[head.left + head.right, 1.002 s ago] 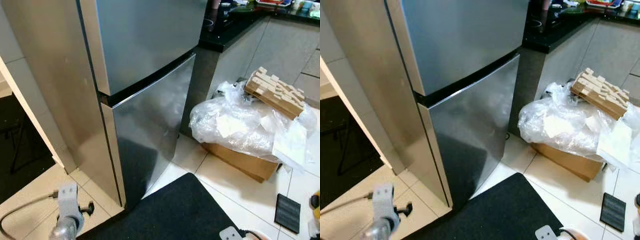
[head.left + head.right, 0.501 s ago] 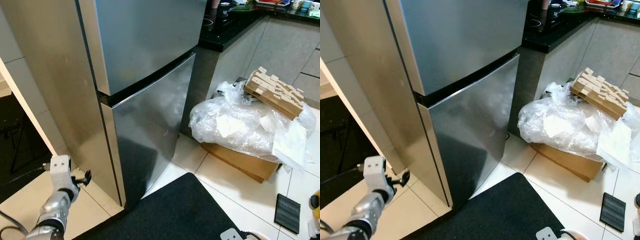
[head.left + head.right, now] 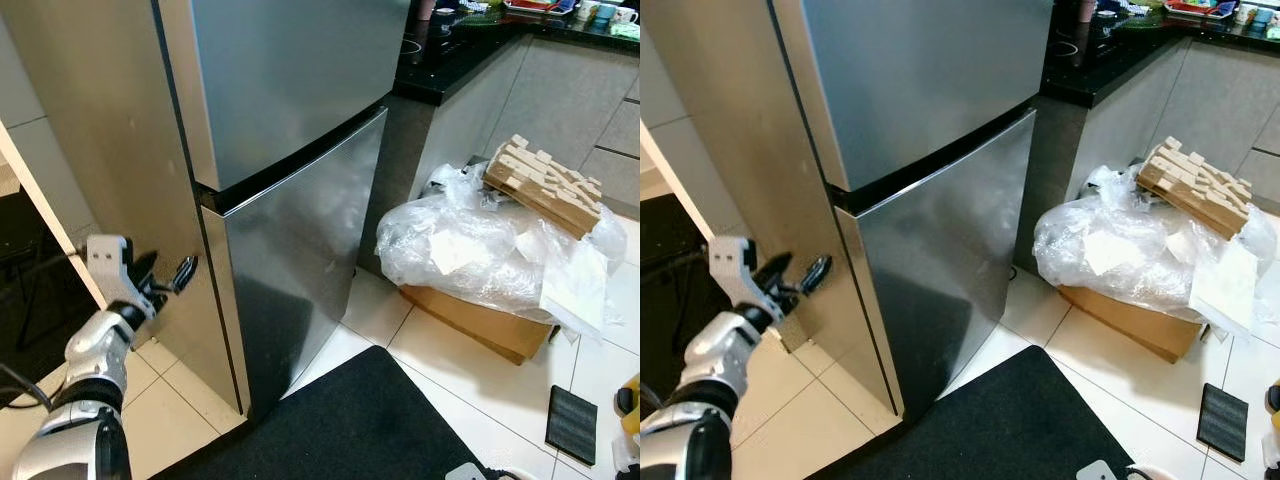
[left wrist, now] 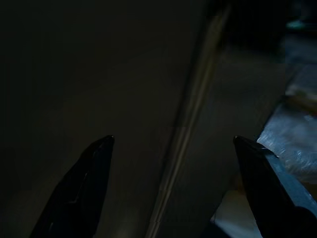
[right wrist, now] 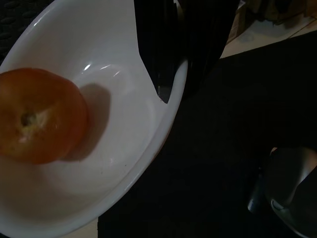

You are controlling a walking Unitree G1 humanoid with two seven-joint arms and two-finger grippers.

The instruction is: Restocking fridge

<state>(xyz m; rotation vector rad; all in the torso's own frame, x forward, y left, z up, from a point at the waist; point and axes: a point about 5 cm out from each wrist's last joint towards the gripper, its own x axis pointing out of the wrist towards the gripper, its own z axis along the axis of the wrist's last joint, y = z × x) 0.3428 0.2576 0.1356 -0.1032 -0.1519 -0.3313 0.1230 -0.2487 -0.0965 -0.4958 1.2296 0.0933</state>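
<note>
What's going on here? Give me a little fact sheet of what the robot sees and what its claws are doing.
Fridge: steel, both doors closed
Left claw: open, raised beside the fridge's side near the lower door's edge
Right claw: clamped on the rim of a white bowl
Bowl contents: one orange fruit
Floor: black mat, cardboard box under plastic bags

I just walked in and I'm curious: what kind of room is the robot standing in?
Most likely a home kitchen: a tall stainless-steel two-door fridge stands beside a black glossy countertop holding dishes, on a white tiled floor.
</note>
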